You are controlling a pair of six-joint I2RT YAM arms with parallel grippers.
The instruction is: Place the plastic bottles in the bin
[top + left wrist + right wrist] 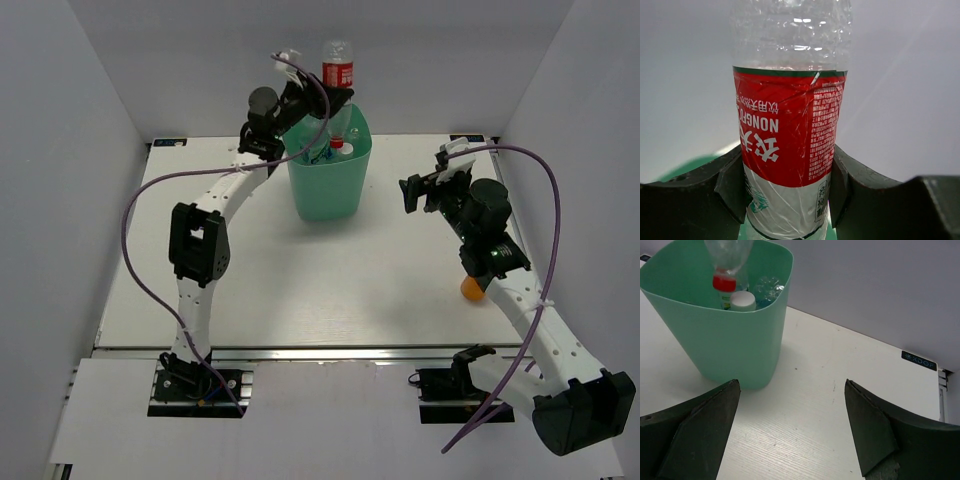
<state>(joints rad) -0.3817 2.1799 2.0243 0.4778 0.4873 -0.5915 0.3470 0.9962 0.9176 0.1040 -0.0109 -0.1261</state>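
My left gripper (320, 101) is shut on a clear bottle with a red label (337, 73) and holds it upside down over the mint-green bin (325, 190). In the left wrist view the fingers (732, 187) clamp the bottle (790, 125) on both sides. In the right wrist view its red cap (724, 283) hangs just inside the bin (715, 335), above a white-capped bottle (743, 300) and a clear bottle (767, 287). My right gripper (412, 191) (792, 430) is open and empty, right of the bin. An orange ball (471, 288) lies partly hidden under the right arm.
The bin stands at the back middle of the white table (300, 290), near the grey back wall. A small black label (918, 361) marks the table's far right edge.
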